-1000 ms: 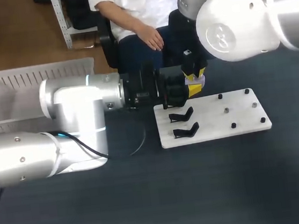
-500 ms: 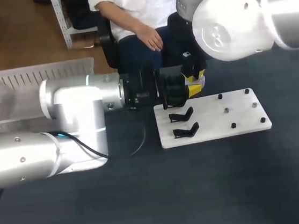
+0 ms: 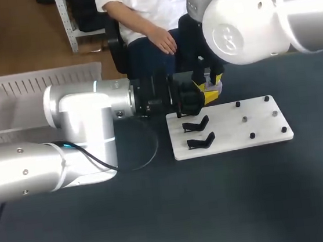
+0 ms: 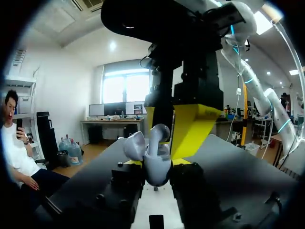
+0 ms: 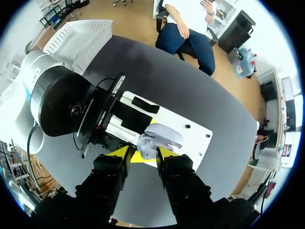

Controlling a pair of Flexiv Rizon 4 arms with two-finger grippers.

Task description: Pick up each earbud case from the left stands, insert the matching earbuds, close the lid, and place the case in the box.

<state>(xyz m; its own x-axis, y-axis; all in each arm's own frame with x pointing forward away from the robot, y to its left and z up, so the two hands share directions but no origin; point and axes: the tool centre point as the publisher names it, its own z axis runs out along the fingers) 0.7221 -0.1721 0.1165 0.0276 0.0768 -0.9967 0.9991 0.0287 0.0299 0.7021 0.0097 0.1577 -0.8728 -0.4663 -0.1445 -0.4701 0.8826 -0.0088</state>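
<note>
My left claw (image 4: 152, 164) clamps the open earbud case (image 4: 156, 171) at the white board (image 3: 254, 119)'s edge; my right claw (image 5: 144, 153), narrow, lets go of 1 earbud (image 4: 160, 133) in it. Likely light, slick plastic: grip the case's sides.

Over the far-left corner of the flat white stand board (image 3: 232, 127), the head view hides the pale lilac earbud case (image 4: 156, 167) almost wholly behind the left gripper (image 3: 205, 97) and right gripper (image 3: 211, 82). Left of the board, the white slatted plastic basket (image 3: 29, 89) is cut by the edge and partly behind the left arm (image 3: 85, 115). The right gripper is letting go of an earbud.
</note>
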